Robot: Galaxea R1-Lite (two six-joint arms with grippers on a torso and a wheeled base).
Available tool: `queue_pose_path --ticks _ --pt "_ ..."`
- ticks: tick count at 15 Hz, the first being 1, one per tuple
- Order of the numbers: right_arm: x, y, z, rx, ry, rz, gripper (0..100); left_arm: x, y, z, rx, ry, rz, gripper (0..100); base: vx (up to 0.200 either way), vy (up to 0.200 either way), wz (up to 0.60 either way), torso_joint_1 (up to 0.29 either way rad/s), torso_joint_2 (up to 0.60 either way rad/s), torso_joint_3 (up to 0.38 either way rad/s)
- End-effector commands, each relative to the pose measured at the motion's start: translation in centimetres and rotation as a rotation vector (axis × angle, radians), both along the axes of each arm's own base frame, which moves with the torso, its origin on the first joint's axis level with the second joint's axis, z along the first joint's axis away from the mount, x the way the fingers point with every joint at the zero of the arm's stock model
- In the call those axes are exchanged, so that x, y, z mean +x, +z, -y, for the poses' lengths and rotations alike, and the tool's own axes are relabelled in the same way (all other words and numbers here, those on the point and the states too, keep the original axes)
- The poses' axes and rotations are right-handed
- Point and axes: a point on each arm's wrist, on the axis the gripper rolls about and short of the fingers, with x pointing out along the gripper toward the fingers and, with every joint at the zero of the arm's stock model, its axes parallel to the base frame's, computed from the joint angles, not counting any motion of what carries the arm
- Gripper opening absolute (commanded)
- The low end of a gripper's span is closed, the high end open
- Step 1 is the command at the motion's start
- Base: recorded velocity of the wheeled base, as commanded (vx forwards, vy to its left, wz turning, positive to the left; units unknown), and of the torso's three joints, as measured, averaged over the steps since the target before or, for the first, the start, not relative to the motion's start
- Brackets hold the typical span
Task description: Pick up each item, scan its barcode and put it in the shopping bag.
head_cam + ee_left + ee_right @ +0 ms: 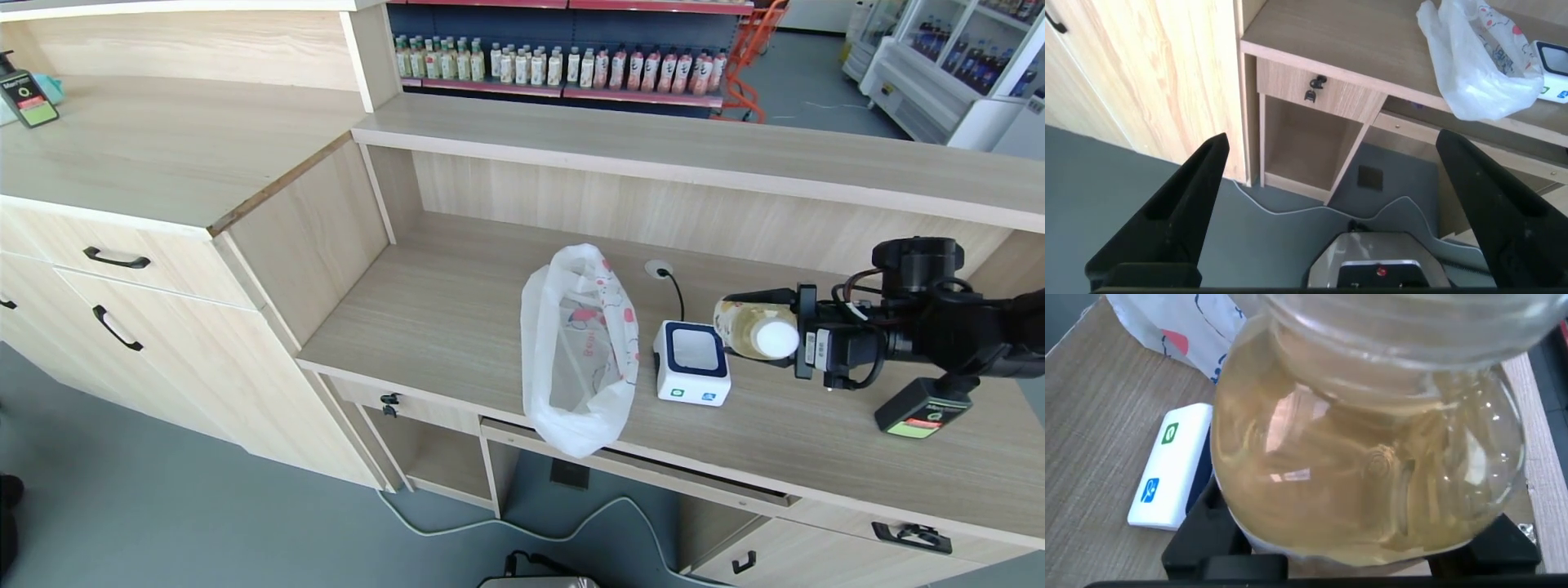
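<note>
Bottle (739,327) of pale yellow drink, white cap, held at a slant, cap up, by the right gripper (775,327), fingers clamped across its body, above the counter (457,310) right of centre, just beside the scanner (691,362). Judged: stiff clear plastic, full and fairly heavy, smooth and liable to slip; best held at mid-body. No print on it is legible; the scanner's front carries a green and a blue mark. Shopping bag (581,351), thin and limp, stands open at the counter's front edge, left of the scanner. Left gripper (1331,143) hangs spread wide and empty below that edge
</note>
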Motion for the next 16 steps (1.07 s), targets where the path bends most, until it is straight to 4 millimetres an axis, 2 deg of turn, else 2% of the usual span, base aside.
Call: queue_pose_path --ticks 1,9,16 --pt "0.4 -0.5 -0.7 0.002 0.019 0.0 0 0.0 0.0 0.0 0.0 0.0 0.0 100 0.0 0.0 0.0 0.0 0.0 0.0" --pt "1.6 -1.6 -1.3 0.002 0.032 0.034 0 0.0 0.0 0.0 0.0 0.0 0.0 100 0.0 0.0 0.0 0.0 0.0 0.0" --pt "3.5 -2.2 -3.1 0.003 0.079 0.057 0 0.0 0.0 0.0 0.0 0.0 0.0 100 0.0 0.0 0.0 0.0 0.0 0.0"
